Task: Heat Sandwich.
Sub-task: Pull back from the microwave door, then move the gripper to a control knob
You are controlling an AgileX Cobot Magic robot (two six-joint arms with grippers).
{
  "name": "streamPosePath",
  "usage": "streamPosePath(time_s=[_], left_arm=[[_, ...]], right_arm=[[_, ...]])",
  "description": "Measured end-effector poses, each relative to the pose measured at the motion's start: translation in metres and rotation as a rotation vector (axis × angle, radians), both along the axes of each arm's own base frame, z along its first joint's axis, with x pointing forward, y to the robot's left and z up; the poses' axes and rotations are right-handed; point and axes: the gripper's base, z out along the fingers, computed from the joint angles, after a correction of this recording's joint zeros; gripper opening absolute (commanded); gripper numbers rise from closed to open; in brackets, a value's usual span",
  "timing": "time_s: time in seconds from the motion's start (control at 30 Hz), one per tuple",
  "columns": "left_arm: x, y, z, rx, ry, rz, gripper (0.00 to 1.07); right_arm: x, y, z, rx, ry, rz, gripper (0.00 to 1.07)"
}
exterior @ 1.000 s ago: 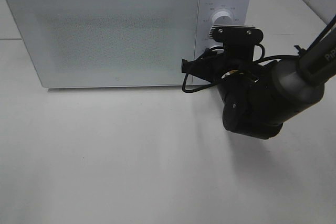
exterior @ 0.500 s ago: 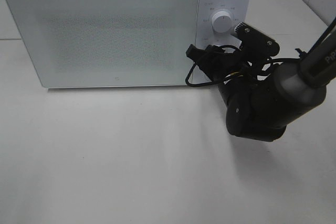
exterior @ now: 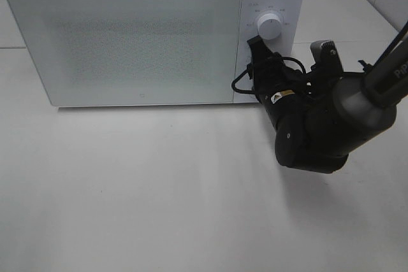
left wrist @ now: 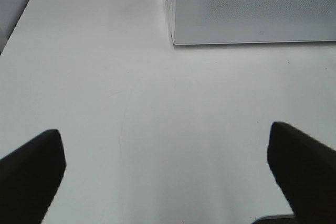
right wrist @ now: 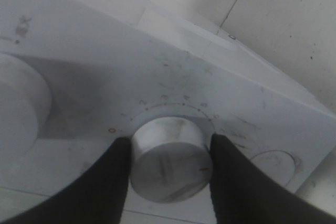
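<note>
The sandwich is out of view; the white microwave [exterior: 127,36] stands at the back of the table with its door closed. My right gripper [exterior: 257,62] reaches against the control panel below the upper knob [exterior: 269,27]. In the right wrist view its two fingers [right wrist: 102,182] press both sides of the lower knob [right wrist: 169,158], shut on it, with a numbered scale arcing around the knob. My left gripper [left wrist: 164,128] hangs open over bare table, nothing between its fingers, the microwave's lower corner [left wrist: 252,9] ahead of it.
The right arm's bulky black wrist [exterior: 319,125] and looped cable [exterior: 245,84] sit in front of the microwave's right end. A white table [exterior: 140,189] spreads in front of the microwave. A tiled wall shows at the far right.
My right wrist has rolled clockwise while holding the lower knob: its camera bracket swung from above the gripper round to the right side. The left gripper has not moved.
</note>
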Motion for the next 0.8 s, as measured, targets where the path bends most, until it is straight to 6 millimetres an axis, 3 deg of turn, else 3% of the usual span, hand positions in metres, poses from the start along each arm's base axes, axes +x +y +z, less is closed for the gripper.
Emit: streamPosePath(time_s=[0.3,0.8], left_arm=[[0.0,0.0,0.0,0.0,0.0,0.0,1.01],[0.0,0.0,0.0,0.0,0.0,0.0,1.01]], right_arm=[[-0.0002,-0.0004,-0.0002,0.288,0.01,-0.058,0.11],[-0.0008,-0.0009,-0.0003,0.564,0.017,-0.141,0.13]])
